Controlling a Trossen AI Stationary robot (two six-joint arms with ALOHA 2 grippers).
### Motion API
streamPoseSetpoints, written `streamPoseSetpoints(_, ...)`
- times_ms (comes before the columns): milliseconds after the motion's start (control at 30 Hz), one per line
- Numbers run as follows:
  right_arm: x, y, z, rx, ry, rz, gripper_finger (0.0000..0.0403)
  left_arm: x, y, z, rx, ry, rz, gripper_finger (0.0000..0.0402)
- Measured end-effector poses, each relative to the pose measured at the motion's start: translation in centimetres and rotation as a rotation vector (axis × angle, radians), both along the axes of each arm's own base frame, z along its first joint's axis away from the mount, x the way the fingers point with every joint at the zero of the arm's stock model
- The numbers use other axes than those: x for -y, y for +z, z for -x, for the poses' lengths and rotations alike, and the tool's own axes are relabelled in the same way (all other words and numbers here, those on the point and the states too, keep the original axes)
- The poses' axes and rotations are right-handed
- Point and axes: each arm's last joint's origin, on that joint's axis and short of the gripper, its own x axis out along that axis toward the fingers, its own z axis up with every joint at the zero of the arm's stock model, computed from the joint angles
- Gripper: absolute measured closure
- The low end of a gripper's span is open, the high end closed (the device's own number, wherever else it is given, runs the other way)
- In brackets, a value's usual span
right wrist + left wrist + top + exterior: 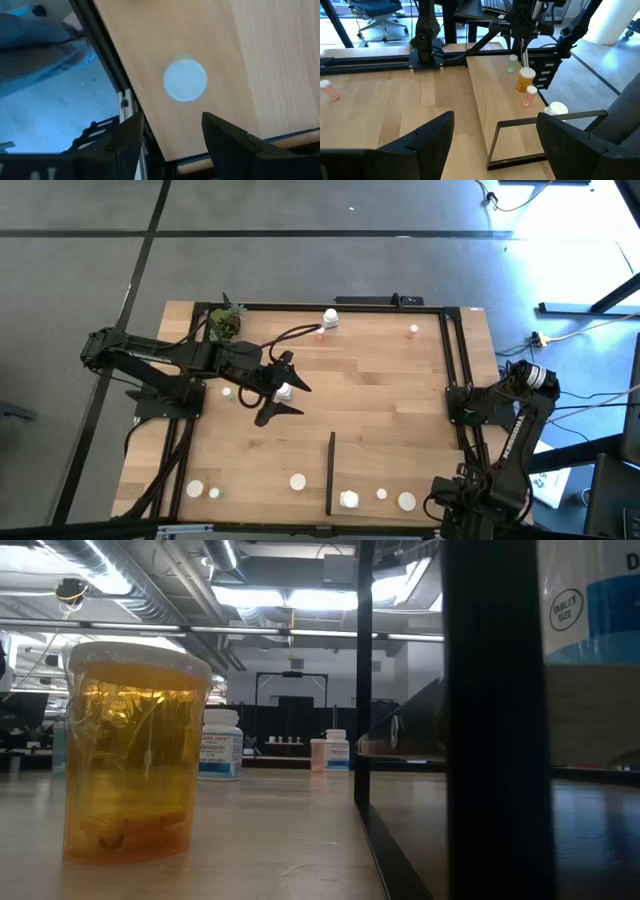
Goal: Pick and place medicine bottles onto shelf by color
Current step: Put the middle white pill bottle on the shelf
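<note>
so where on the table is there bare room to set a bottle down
Widest bare patch: the table's middle right, between the left fingers and the right arm's side. The near edge is crowded with white bottles on both sides of the black strip; the plant fills the far left corner.

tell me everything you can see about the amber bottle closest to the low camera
The amber bottle is a see-through orange plastic vial with a clear, pale lid. It stands upright on the light wood surface, untouched by either gripper. A little dark matter lies at its bottom. Two white-capped bottles stand farther back behind it.
</note>
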Motion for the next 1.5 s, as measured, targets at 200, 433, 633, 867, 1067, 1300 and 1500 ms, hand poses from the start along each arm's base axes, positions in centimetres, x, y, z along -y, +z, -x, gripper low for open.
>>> streamPoseSetpoints(200,0.4,3.3,-0.2,0.079,-0.013,0.073,0.0198,0.0,0.0,0.0,-0.001,0.000,0.000,0.0124)
streamPoseSetpoints(433,2.0,5.9,-0.6,0.169,-0.047,0.231,0.0198,0.0,0.0,0.0,0.000,0.000,0.000,0.0124)
streamPoseSetpoints(633,3.7,8.1,-1.6,0.267,-0.086,0.287,0.0198,-0.1,0.0,0.0,-0.004,0.036,0.008,0.0124)
streamPoseSetpoints(867,6.6,10.6,-2.3,0.404,-0.159,0.291,0.0198,-0.2,0.0,0.2,-0.025,0.099,0.045,0.0124)
streamPoseSetpoints(1067,9.3,12.8,-2.3,0.552,-0.153,0.325,0.0199,-0.4,0.4,1.6,-0.062,0.103,0.048,0.0124)
streamPoseSetpoints(1300,12.8,15.0,-2.3,0.690,-0.172,0.394,0.0199,-0.7,1.4,3.9,-0.061,0.104,0.046,0.0124)
streamPoseSetpoints(1500,15.4,16.1,-2.4,0.741,-0.145,0.493,0.0199,-1.9,0.9,4.7,-0.148,0.166,0.060,0.0124)
